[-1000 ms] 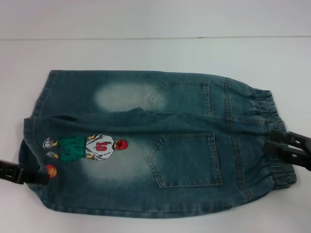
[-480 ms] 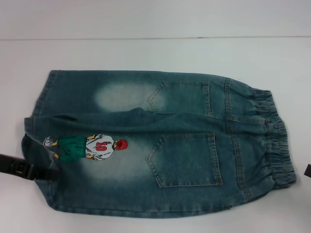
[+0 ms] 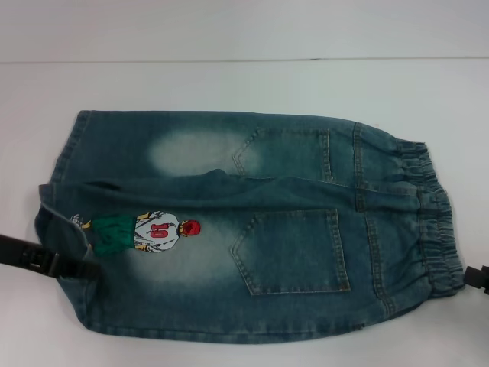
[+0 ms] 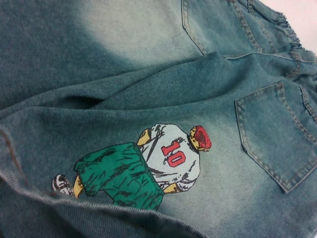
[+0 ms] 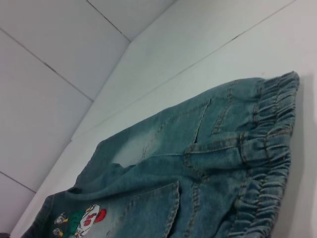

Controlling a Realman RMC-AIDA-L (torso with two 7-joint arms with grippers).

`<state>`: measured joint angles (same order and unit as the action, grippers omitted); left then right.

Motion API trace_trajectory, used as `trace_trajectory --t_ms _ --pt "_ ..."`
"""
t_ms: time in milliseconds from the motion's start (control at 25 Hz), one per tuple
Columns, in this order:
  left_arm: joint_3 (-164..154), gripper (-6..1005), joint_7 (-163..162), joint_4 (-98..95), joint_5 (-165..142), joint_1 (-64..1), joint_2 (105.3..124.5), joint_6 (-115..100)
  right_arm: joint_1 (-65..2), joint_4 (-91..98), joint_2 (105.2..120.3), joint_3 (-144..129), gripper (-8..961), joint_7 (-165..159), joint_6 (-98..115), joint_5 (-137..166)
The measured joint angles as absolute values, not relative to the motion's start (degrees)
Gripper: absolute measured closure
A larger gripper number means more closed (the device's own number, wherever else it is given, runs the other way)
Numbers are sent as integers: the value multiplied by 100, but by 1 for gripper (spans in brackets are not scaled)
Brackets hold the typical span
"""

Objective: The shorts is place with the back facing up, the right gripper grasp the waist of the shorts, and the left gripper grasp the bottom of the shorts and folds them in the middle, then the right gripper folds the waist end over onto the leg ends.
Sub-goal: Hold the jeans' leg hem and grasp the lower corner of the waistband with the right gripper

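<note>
So at the left edge of the bench [image 3: 229, 84] the left gripper [image 3: 72, 267] comes in low, its black fingers reaching to the bottom of the shorts [image 3: 53, 229], where the near leg hem looks lifted and curled up a bit; honestly can't tell whether the jaws are pinching the cloth or just lying against it. The shorts [image 3: 252, 229] lie across the middle of the bench, back up, pockets showing, not yet folded, the two legs side by side, with the basketball-player print [image 3: 145, 232] just beside that hem. Over at the right edge, the waist of the shorts [image 3: 432, 222] is puckered and flat on the bench, and only a sliver of the right gripper [image 3: 477, 277] pokes in beside its near corner, apart from the band; can't tell its jaws either. I'd say the lengthwise fold comes next: grab the near corner of the waist, lift enough to clear, carry the near leg straight over onto the far one.
</note>
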<state>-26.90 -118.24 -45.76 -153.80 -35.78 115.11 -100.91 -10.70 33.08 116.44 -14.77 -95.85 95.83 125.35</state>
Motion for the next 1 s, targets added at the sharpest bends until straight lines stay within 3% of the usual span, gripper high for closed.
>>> trace_trajectory --t_ms 1000 --pt "-2679 979 -11830 -4495 -15381 -3574 11496 -10015 -1770 2882 11602 -1587 124 -9690 9290 12938"
